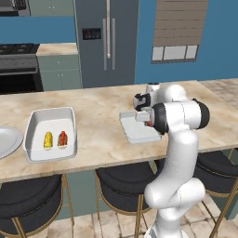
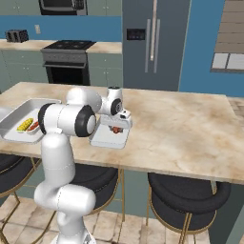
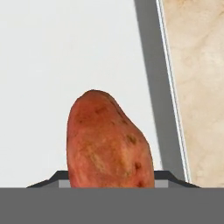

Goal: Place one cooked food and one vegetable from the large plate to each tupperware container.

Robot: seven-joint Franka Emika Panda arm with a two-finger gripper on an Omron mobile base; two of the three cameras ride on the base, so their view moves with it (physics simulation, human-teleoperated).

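- Reddish-brown and mottled, the potato-like piece [image 3: 109, 140] sits right at your end effector [image 2: 116, 128], its long axis running straight out along the fingers in the hand view.
- You appear to have the end effector clamped on that piece; the fingertips are hidden behind it, so treat the grip as a judgement, not a certainty.
- Below the piece lies the white floor of the smaller container [image 1: 135, 132], which rests near the middle of the counter [image 1: 102, 139], close to the edge on the robot's side.
- In the hand view the container's raised wall runs just right of the piece, with marble counter beyond it, so you are inside the rim but close to one wall.
- The coming move turns on one thing: the container floor is directly ahead of the fingers, so a short descent and release should do, ideally nudged away from that wall.
- The larger container [image 1: 50, 134] stands toward the counter's left end and already holds a yellow corn cob [image 1: 48, 140] and a reddish-brown food piece [image 1: 62, 138] side by side.
- The grey plate [image 1: 7, 142] is at the counter's far left end, just beyond the larger container, well apart from your end effector.
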